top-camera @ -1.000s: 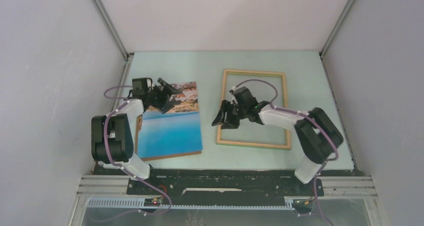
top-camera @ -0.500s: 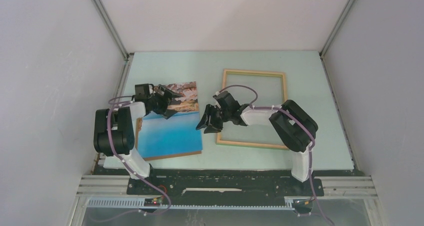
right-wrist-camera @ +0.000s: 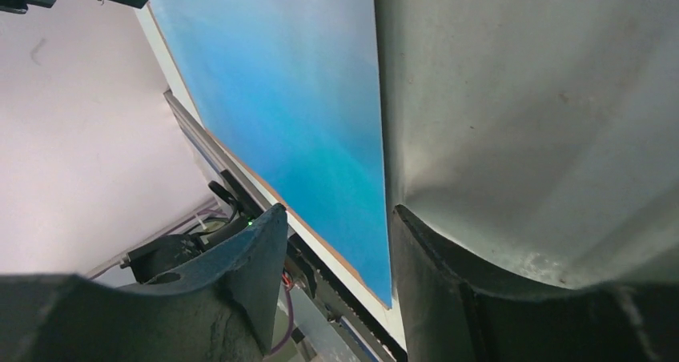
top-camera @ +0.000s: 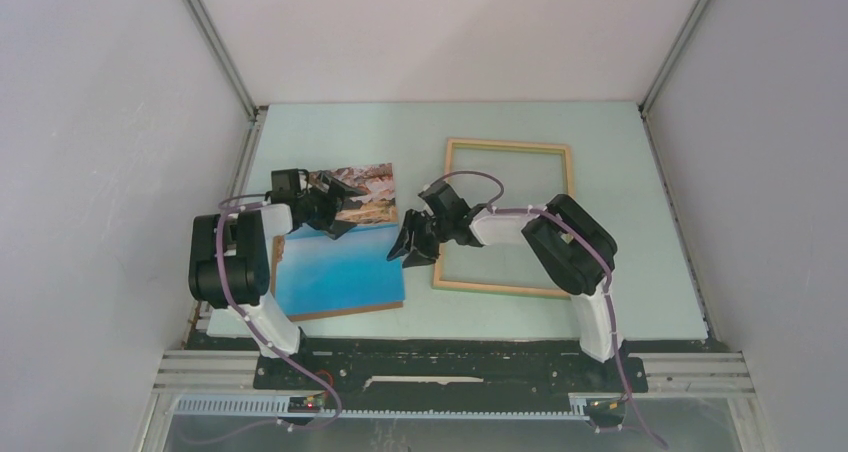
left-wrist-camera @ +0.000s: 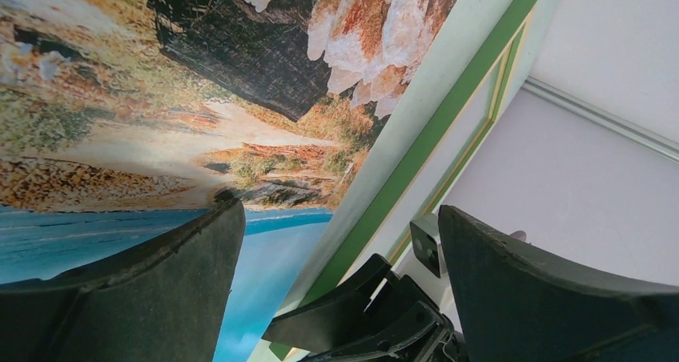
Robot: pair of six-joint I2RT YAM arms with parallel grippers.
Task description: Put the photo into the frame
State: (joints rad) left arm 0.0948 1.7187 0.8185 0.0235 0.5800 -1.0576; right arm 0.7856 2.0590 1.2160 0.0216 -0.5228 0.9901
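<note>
The photo (top-camera: 340,257) lies flat on the left of the table, blue water toward me and tan cliffs at its far end. My left gripper (top-camera: 343,208) hovers wide open over the cliff end; in the left wrist view its jaws (left-wrist-camera: 340,218) frame the cliffs (left-wrist-camera: 160,98), with nothing between them. The frame (top-camera: 571,222) lies flat to the right, its green side (left-wrist-camera: 432,138) showing in the left wrist view. My right gripper (top-camera: 405,249) sits low at the photo's right edge, open; in its own view (right-wrist-camera: 332,218) the blue print (right-wrist-camera: 296,98) and its near corner lie between the fingers.
The pale green table (top-camera: 400,122) is boxed in by white walls on three sides. A black rail with metal rails (top-camera: 450,367) runs along the near edge. My right arm's elbow (top-camera: 570,242) stands over the frame's lower half. Both grippers sit close together near the photo's right side.
My right gripper has swung left from the frame's left rail to the photo's right edge, its jaws narrowing slightly. The left gripper shifted slightly toward me over the cliffs, still wide open.
</note>
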